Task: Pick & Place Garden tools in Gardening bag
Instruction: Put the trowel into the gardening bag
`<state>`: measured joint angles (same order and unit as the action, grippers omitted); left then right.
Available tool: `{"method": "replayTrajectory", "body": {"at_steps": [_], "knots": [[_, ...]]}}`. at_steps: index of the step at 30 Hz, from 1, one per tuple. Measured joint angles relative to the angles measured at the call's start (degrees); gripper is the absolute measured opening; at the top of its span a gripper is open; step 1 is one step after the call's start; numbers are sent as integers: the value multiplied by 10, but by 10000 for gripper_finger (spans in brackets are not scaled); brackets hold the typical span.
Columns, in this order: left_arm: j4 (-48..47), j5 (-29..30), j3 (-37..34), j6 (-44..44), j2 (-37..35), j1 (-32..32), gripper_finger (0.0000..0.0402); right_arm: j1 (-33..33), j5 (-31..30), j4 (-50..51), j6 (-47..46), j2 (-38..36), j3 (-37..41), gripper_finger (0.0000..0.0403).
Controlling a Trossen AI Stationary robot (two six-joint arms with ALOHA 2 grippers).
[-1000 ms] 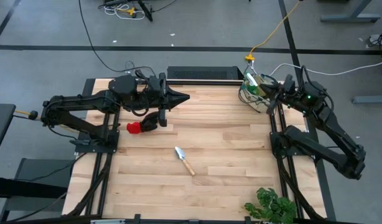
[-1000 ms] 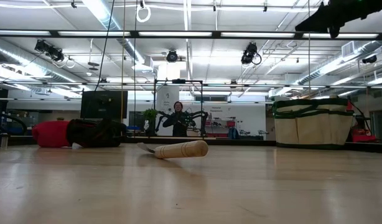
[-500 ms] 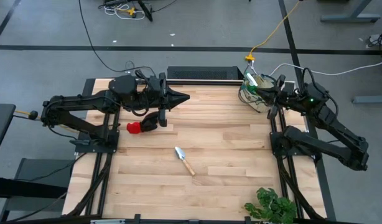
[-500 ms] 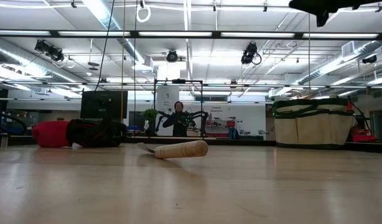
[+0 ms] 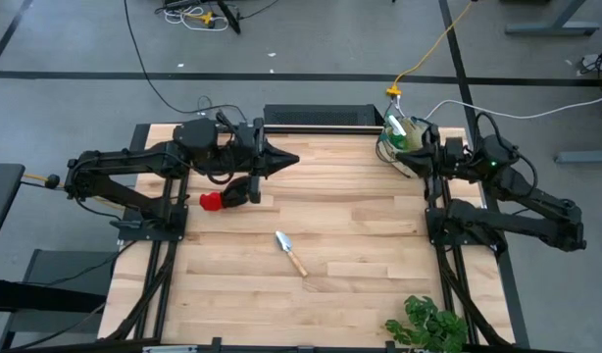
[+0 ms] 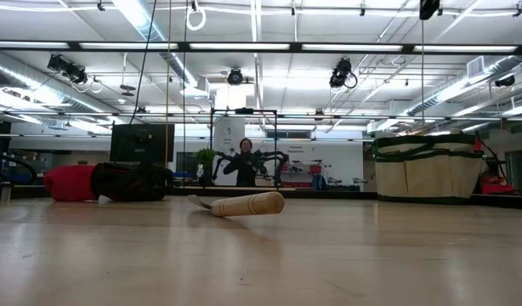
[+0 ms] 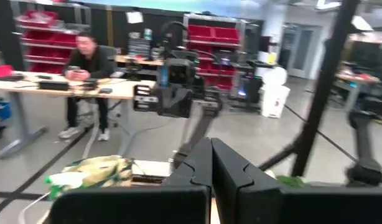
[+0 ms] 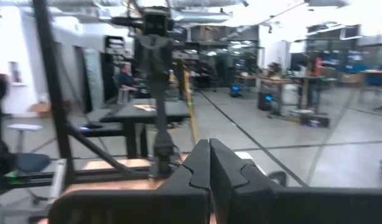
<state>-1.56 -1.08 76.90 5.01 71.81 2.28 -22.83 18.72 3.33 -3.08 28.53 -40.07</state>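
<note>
Toward the upper right of the high view, the gardening bag [image 5: 399, 142] stands at the far corner of the wooden table [image 5: 360, 245], with green and white items showing in its mouth; judged from this, part of the task is done. Beside it the right gripper [image 5: 430, 154] is raised clear of the boards, and its own wrist view shows the two dark fingers [image 8: 200, 165] pressed together with nothing between them. At upper centre-left, the left gripper [image 5: 281, 155] is likewise held above the table, its fingers [image 7: 206, 165] clenched on nothing, probably a waiting posture. Two tools remain outside the bag: the red-and-black glove [image 5: 227, 196] lies just below the left arm, and the wooden-handled trowel [image 5: 290, 252] lies near the frame's centre, well apart from both grippers. A leafy plant [image 5: 428, 324] sits at the lower right edge. The low view adds what the overhead cannot: the bag's upright beige walls and dark rim, the trowel's handle tilting up off the boards, the glove slumped at left, and a person far off in the room behind. The left wrist view shows the bag's contents from the side.
</note>
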Motion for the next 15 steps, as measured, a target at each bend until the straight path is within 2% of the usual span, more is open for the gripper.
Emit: {"method": "replayTrajectory", "body": {"at_steps": [9,15], "knots": [[-99,-69,-1,-4,10,0,2,41,-13,-17,-8,33,0,0],[-137,-82,0,-36,22,-9,2,55,-17,-27,-8,55,0,0]]}}
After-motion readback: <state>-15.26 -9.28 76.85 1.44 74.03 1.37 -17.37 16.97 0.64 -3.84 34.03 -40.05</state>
